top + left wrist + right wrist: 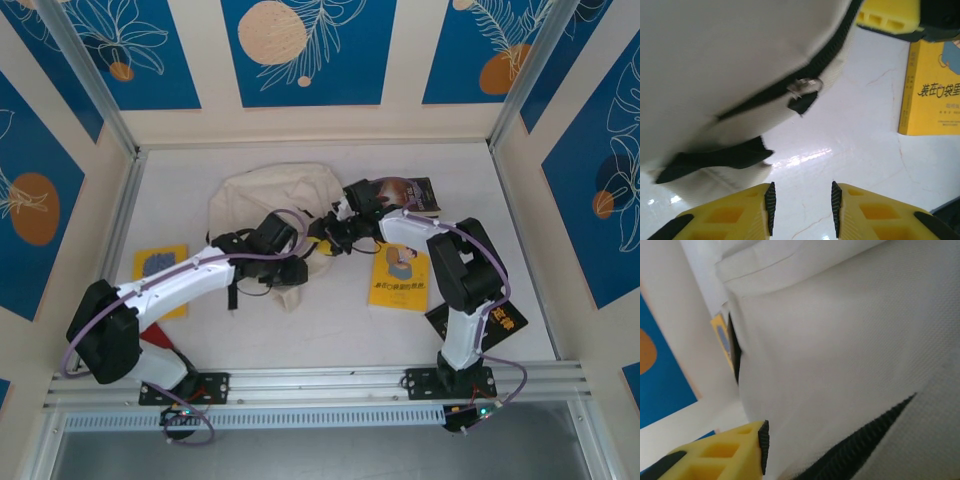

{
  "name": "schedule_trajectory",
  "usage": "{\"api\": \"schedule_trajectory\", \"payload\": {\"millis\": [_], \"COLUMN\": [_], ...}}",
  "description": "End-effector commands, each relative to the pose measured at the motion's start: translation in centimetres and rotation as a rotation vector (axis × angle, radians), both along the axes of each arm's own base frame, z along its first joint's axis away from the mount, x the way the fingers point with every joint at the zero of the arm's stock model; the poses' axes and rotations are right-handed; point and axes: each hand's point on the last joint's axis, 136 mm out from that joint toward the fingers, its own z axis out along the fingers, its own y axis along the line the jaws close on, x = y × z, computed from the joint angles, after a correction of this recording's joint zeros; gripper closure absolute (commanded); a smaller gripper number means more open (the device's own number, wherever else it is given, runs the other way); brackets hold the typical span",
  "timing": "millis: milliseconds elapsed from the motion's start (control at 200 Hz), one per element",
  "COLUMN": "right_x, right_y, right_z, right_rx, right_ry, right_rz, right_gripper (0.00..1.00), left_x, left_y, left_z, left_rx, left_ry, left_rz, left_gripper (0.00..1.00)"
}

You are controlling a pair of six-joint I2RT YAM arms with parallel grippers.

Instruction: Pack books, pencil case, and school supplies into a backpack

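The cream-white backpack (268,205) lies at the middle back of the table. Its fabric and black zip with a metal pull (808,85) hang over the upper left of the left wrist view. My left gripper (802,207) (302,266) hovers open over bare table at the backpack's near right edge. My right gripper (326,237) is against the backpack's right side. One of its pads (763,447) touches the fabric (840,350), which hides the other finger. The books lie around: a yellow one (400,278) (935,85), another yellow one (158,268), a dark brown one (418,192), a black one (497,320).
The two grippers are close together; a yellow finger of the right one (890,15) shows at the top of the left wrist view. The white table (330,330) is walled by panels and an aluminium rail (320,385) at the near edge.
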Motion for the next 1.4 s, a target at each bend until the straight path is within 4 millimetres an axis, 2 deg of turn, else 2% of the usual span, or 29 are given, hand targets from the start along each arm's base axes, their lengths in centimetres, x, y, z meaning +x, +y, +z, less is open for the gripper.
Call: {"api": "schedule_trajectory", "payload": {"millis": [0, 90, 285, 465, 680, 745, 1045, 1195, 1395], "right_x": [1.1, 1.3, 1.2, 1.0, 0.8, 0.7, 0.9, 1.1, 1.3], "right_y": [1.7, 2.0, 2.0, 2.0, 2.0, 2.0, 1.4, 0.9, -0.5], "right_z": [3.0, 3.6, 3.1, 3.2, 3.3, 3.2, 2.2, 1.8, 0.5], "right_rx": [0.115, 0.134, 0.126, 0.136, 0.139, 0.137, 0.095, 0.055, -0.038], "right_ry": [-0.026, -0.025, -0.01, -0.004, -0.006, -0.001, -0.001, -0.003, 0.003], "right_rz": [0.013, 0.015, 0.002, 0.002, 0.005, 0.005, -0.02, -0.042, -0.097], "right_gripper": [0.62, 0.64, 0.65, 0.67, 0.68, 0.69, 0.73, 0.75, 0.82], "left_x": [0.7, 1.5, 3.7, 5.4, 7.0, 7.3, 6.5, 5.8, 4.3], "left_y": [-0.2, 0.1, 0.5, -0.6, 0.5, 0.5, 1.5, 2.2, 3.3], "left_z": [0.6, 0.3, 0.6, 0.5, -0.1, 0.0, 0.4, 0.2, -0.2], "left_rx": [-0.028, -0.004, 0.031, 0.032, 0.102, 0.1, 0.121, 0.136, 0.172], "left_ry": [-0.059, -0.088, -0.184, -0.22, -0.265, -0.278, -0.284, -0.275, -0.234], "left_rz": [0.03, 0.051, 0.103, 0.098, 0.167, 0.175, 0.165, 0.157, 0.124], "left_gripper": [0.63, 0.63, 0.57, 0.56, 0.59, 0.64, 0.9, 1.0, 1.0]}}
